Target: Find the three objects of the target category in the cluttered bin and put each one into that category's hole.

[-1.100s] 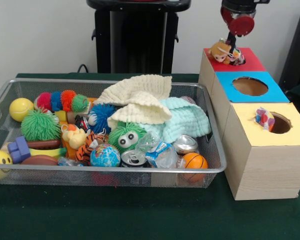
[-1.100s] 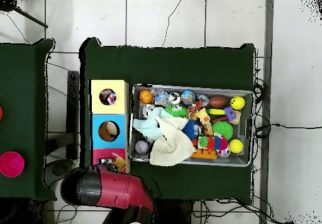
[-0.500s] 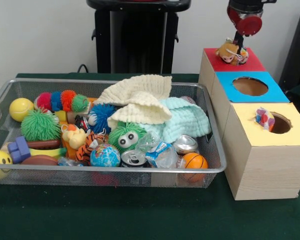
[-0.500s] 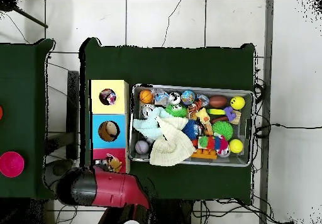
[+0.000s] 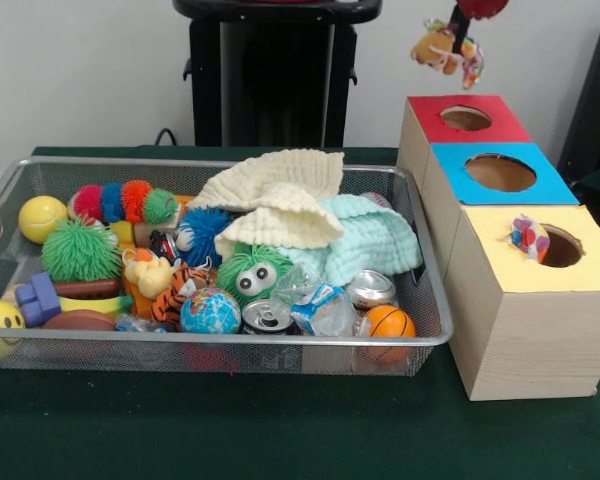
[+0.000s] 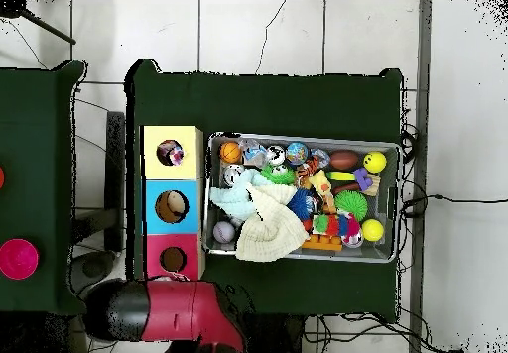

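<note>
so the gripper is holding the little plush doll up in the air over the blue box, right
Not quite. In the front view the gripper holds the plush doll in the air, but above the red box, whose hole is open, not the blue box.

bin (image 5: 0,200) left of boxes (image 5: 520,330); doll (image 5: 438,45) above.

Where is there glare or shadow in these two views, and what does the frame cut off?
Front view: small glints on one can; a soft shadow under the front rim of the bin; the top edge cuts off most of the gripper, which holds a toy. Overhead view: even light, no glare; the arm covers the gripper.
</note>
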Tool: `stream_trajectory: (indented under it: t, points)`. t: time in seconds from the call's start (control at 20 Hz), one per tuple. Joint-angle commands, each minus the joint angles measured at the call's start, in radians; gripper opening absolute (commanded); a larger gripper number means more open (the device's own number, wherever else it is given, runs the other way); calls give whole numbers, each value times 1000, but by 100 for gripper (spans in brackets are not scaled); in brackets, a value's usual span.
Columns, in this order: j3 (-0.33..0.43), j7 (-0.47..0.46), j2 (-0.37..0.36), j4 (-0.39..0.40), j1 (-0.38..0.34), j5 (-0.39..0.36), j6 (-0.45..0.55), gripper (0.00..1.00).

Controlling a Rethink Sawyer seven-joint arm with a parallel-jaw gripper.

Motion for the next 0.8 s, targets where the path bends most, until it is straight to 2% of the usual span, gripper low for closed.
stream_trajectory:
  t: [0.05,0.2,0.3,0.45,0.6,0.8]
  points:
    - [-19,-106,-85,-63,-72,-102,99,0]
    - [17,-113,-101,-46,-111,-80,118,0]
    - [32,-70,-88,-31,-107,-64,75,0]
    - [61,-51,-70,-38,-116,-44,71,0]
    - [81,-23,-38,-26,-110,-25,14,0]
    - [89,10,5,-40,-89,-28,-28,0]
